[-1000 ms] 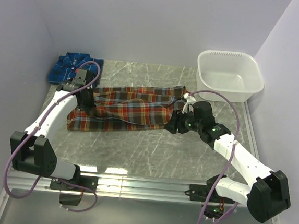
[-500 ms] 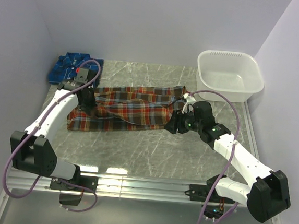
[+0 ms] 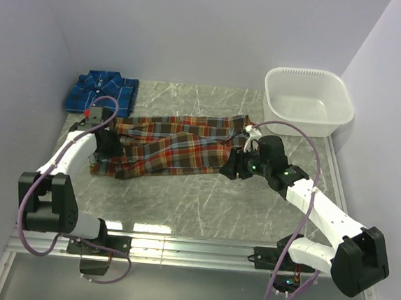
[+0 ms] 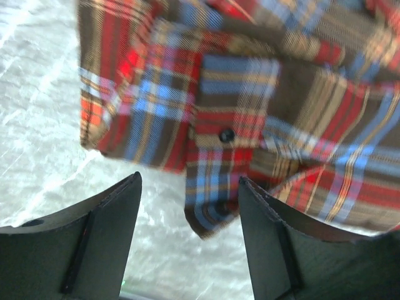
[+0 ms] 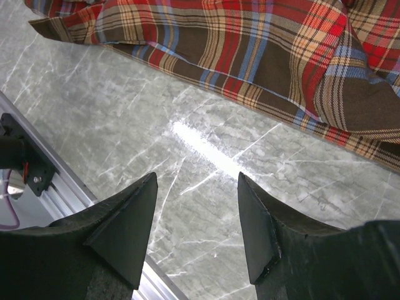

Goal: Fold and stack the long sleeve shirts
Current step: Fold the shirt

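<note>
- Red-orange plaid shirt (image 3: pixel 169 147) lies mid-table, spread out long left to right. It's rumpled and partly folded over itself, not squared up.
- Its left end is bunched and sits right at the left arm's wrist. Its right end reaches the right arm's gripper, with the collar end toward the tub.
- In the left wrist view a cuff (image 4: pixel 206 156) with a dark button (image 4: pixel 226 134) lies flat on the marble, one corner pointing down into the gap between the jaws.
- Blue plaid shirt (image 3: pixel 101 92) is already a neat folded square with the collar on top. It's in the far left corner, apart from the red one, so not stacked.
- Left gripper (image 4: pixel 189 181): jaws stand wide and hold nothing. Both fingers (image 4: pixel 106 231) are clear of the cloth, just short of the cuff edge.
- Right gripper (image 5: pixel 197 178): jaws also wide and empty, hovering over bare marble. The red shirt's hem runs just beyond its fingertips and there's no contact.
- Table (image 3: pixel 203 199) is grey marble-pattern with a glare streak under the right gripper.
- White plastic tub (image 3: pixel 304 125) sits in the far right corner, close beside the red shirt's right end.
- Aluminium rail (image 3: pixel 192 246) runs along the near edge with both arm bases on it.
- Purple cables (image 3: pixel 287 126) loop off each arm.
</note>
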Controlling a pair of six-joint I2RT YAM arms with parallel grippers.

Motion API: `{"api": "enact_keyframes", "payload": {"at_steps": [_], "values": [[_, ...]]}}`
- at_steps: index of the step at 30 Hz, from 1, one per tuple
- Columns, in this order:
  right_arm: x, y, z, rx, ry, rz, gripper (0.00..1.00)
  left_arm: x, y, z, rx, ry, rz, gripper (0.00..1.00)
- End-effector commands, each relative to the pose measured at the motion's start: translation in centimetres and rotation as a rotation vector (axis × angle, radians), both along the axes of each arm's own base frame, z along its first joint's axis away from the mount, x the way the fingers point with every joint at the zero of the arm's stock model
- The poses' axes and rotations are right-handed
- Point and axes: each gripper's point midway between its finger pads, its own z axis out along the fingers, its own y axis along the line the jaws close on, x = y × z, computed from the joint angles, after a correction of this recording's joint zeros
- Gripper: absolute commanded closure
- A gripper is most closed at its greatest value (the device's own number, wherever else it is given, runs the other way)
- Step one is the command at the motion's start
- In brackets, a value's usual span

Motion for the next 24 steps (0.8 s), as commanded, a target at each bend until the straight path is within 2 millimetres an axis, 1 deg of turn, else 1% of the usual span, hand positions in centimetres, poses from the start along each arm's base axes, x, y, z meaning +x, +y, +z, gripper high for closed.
{"api": "enact_keyframes", "payload": {"at_steps": [1,3,4,5,6,7,8,11,12,14,15,17,18,19,21,24], "values": [[0.3,0.5,0.3,0.027,-0.020,0.014,0.39,2.3,0.2,1.5,-0.116,-0.169,0.041,0.31],[0.2,0.6,0.3,0.034,-0.017,0.019,0.39,2.7,-0.2,0.8,-0.182,-0.192,0.049,0.33],[0.2,0.7,0.3,0.036,-0.015,0.021,0.39,3.0,0.3,0.6,-0.204,-0.207,0.078,0.35],[0.1,0.7,0.2,0.037,-0.013,0.023,0.39,3.2,0.3,0.3,-0.225,-0.214,0.087,0.36],[0.1,0.8,0.1,0.039,-0.013,0.026,0.39,3.1,0.3,-0.4,-0.248,-0.212,0.094,0.40],[0.0,0.7,0.0,0.038,-0.012,0.026,0.39,4.1,0.2,-0.1,-0.282,-0.259,0.091,0.42],[0.0,0.7,0.0,0.037,-0.014,0.023,0.39,4.4,0.1,0.0,-0.293,-0.274,0.091,0.43],[0.0,0.5,-0.3,0.029,-0.013,0.019,0.39,5.4,0.0,-0.6,-0.313,-0.289,0.097,0.44],[0.0,0.5,-0.3,0.029,-0.011,0.018,0.39,5.5,0.0,-1.3,-0.318,-0.267,0.102,0.44],[0.0,0.5,-0.4,0.029,-0.012,0.019,0.39,5.8,0.2,-2.0,-0.313,-0.255,0.112,0.44],[0.0,0.5,-0.4,0.029,-0.011,0.017,0.39,5.8,0.2,-2.7,-0.318,-0.235,0.118,0.45],[0.0,0.5,-0.5,0.029,-0.011,0.017,0.39,5.9,0.4,-3.4,-0.309,-0.222,0.133,0.45],[-0.1,0.5,-0.6,0.028,-0.010,0.018,0.39,5.7,0.5,-4.1,-0.305,-0.195,0.146,0.44],[-0.1,0.5,-0.5,0.029,-0.011,0.018,0.39,5.6,0.6,-4.5,-0.303,-0.181,0.150,0.44],[-0.1,0.4,-0.7,0.024,-0.008,0.015,0.39,5.1,0.9,-5.1,-0.285,-0.157,0.166,0.44],[-0.1,0.3,-0.7,0.020,-0.012,0.013,0.39,4.7,1.4,-5.2,-0.261,-0.154,0.183,0.42]]}}
